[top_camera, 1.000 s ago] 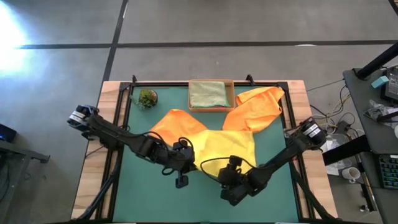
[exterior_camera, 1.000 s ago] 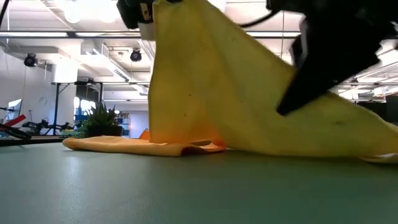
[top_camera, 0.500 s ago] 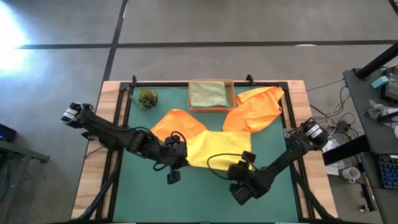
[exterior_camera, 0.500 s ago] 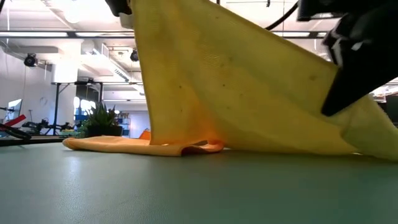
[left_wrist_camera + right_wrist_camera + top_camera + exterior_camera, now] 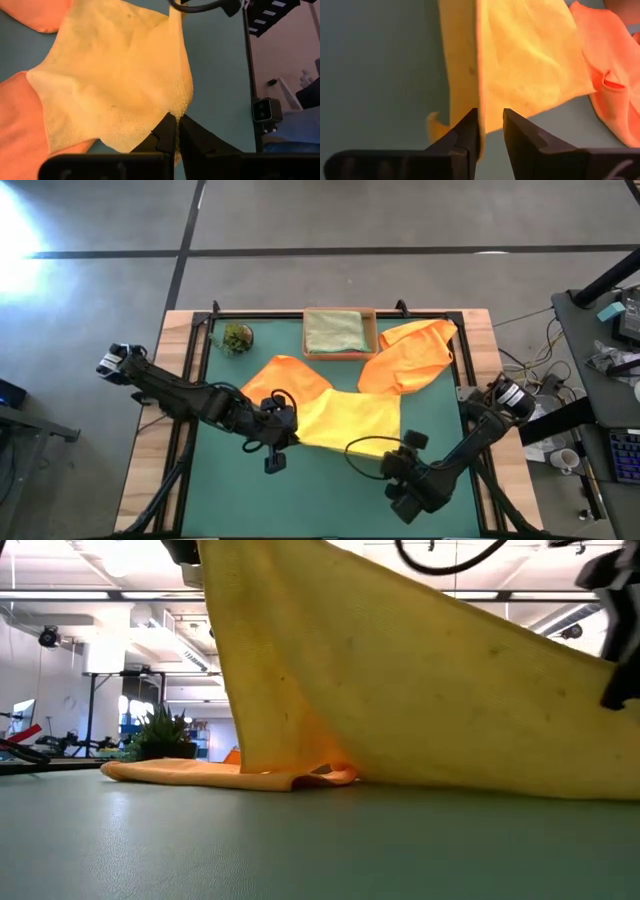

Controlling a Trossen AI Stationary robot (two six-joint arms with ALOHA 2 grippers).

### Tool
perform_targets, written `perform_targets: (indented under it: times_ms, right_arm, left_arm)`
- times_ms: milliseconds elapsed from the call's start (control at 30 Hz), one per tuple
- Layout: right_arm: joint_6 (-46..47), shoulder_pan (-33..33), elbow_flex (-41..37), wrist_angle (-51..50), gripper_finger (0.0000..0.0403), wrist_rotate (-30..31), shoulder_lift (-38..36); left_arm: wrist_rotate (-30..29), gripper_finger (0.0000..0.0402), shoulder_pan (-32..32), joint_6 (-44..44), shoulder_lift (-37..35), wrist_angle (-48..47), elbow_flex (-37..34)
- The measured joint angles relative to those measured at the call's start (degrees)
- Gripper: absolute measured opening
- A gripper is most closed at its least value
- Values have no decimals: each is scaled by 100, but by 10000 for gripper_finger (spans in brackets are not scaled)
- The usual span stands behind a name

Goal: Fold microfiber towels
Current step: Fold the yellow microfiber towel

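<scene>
Your left pincer (image 5: 174,121) clamps a yellow towel (image 5: 345,420) edge and your right pincer is closing on it, stretching it flat for folding.

Even, fairly bright overhead light is falling on the green mat (image 5: 230,490) in the high view, while a hard white glare is burning out the floor (image 5: 20,225) at the upper left corner. In the low view, ceiling lamps (image 5: 120,560) are glowing behind the yellow towel (image 5: 400,700) and shining through its lower fold (an orange glow there), and the nearest mat is looking soft. Both wrist views are running fairly bright and warm, with the dark fingers (image 5: 172,137) sharp.
</scene>
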Motion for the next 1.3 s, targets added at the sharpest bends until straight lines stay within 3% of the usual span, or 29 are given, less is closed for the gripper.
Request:
perform_targets:
  times_ms: [300,433,600,1000,1300]
  right_arm:
    - [169,194,-93,-91,62,10,0]
    - [143,232,-93,-88,53,-272,-10]
    - [156,251,-95,-83,15,-407,-164]
    - [202,280,57,-73,8,-558,-1353]
    - [165,279,512,-813,8,-106,-2275]
  left_arm:
    - [0,0,0,49,0,0,0]
    - [0,0,0,52,0,1,-2]
    - [0,0,0,58,0,-1,-4]
    - [163,0,2,81,-25,2,66]
    - [185,0,44,1072,-68,-278,549]
